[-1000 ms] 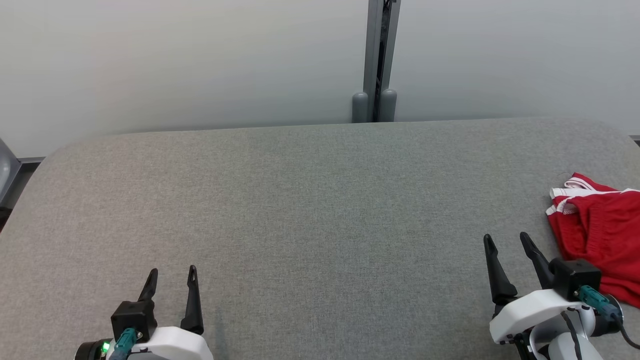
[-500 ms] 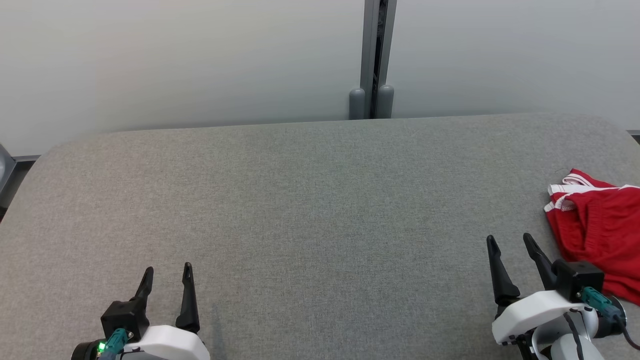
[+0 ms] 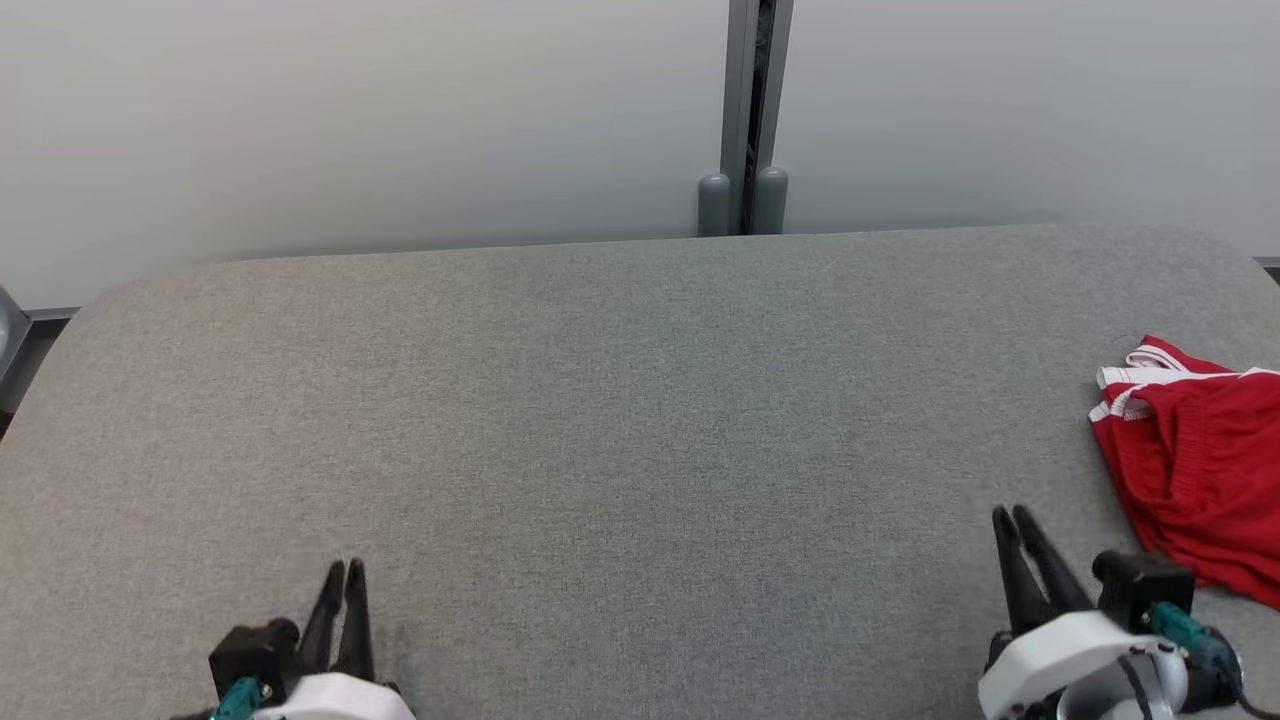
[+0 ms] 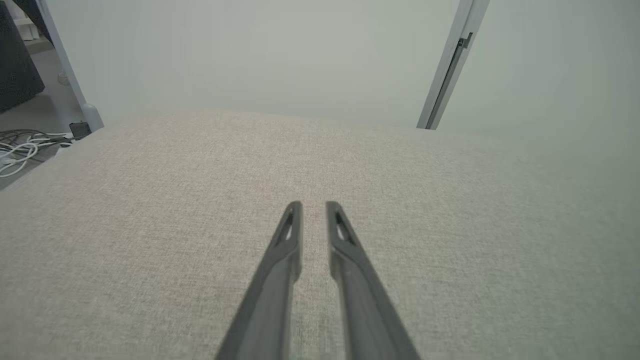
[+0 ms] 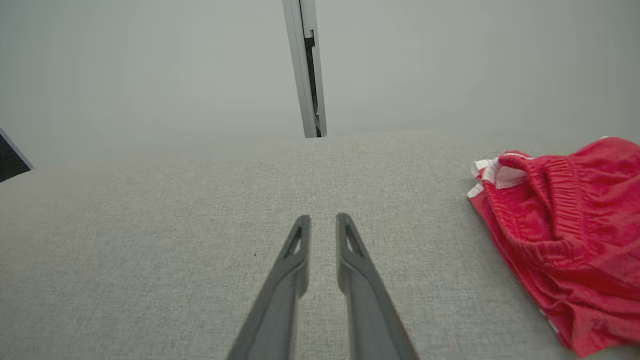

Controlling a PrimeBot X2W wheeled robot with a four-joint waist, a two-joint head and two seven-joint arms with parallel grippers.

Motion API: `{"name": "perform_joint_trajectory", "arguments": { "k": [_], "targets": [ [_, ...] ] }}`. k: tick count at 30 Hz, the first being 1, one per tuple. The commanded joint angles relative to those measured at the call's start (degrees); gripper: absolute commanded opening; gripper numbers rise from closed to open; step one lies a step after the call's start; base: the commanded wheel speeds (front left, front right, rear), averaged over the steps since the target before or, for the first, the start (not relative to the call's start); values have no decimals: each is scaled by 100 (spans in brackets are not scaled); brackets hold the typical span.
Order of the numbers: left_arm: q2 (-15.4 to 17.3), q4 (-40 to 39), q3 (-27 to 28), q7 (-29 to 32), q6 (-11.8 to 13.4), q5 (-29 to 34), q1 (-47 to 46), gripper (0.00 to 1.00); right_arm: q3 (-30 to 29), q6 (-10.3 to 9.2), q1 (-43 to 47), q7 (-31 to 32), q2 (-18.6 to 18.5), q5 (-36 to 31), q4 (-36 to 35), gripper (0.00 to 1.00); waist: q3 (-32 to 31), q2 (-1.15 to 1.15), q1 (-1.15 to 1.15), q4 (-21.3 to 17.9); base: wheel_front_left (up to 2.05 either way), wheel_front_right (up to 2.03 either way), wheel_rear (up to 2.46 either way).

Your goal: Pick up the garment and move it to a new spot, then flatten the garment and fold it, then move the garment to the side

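Observation:
The garment point(image 3: 1200, 470) is red shorts with white trim, lying folded at the right edge of the grey fabric table point(image 3: 640, 400). In the right wrist view the garment point(image 5: 560, 225) lies to the right of the fingers, apart from them. My right gripper point(image 3: 1010, 512) hovers near the front edge just left of the shorts; its jaws stand a narrow gap apart with nothing between them point(image 5: 322, 217). My left gripper point(image 3: 345, 568) is at the front left, far from the shorts, also narrowly open and empty point(image 4: 314, 205).
A pale wall with a grey vertical post point(image 3: 745, 120) stands behind the table's far edge. White cables point(image 4: 20, 150) lie on the floor past the table's left edge. The table's corners are rounded.
Both grippers have narrowed from wide open to a slim gap. The shorts have not moved.

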Motion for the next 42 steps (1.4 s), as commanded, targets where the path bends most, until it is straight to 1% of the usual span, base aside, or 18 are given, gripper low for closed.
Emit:
{"name": "perform_joint_trajectory", "arguments": {
  "k": [1, 3, 4, 22, 42],
  "targets": [
    [-10, 45, 35, 54, -13, -95, 1, 0, -40, 0, 13, 49, 11, 98, 38, 0, 0, 0, 0, 0, 0, 0, 0],
    [-8, 41, 89, 140, -39, -310, -37, 0, -95, 0, -8, 141, 9, 323, 23, 0, -1, 0, 0, 0, 0, 0, 0],
    [-8, 41, 89, 140, -39, -310, -37, 0, -95, 0, -8, 141, 9, 323, 23, 0, -1, 0, 0, 0, 0, 0, 0],
    [7, -284, 252, 582, -252, -2108, -89, 0, -217, 0, 138, 587, -12, 2235, -442, 0, -2, 0, 0, 1, 0, 0, 0],
    [21, -546, 446, 1027, -447, -3768, -177, 0, -380, 0, 232, 1041, -32, 3995, -824, 0, -3, 0, 0, 3, 0, 0, 0]
  ]
}}
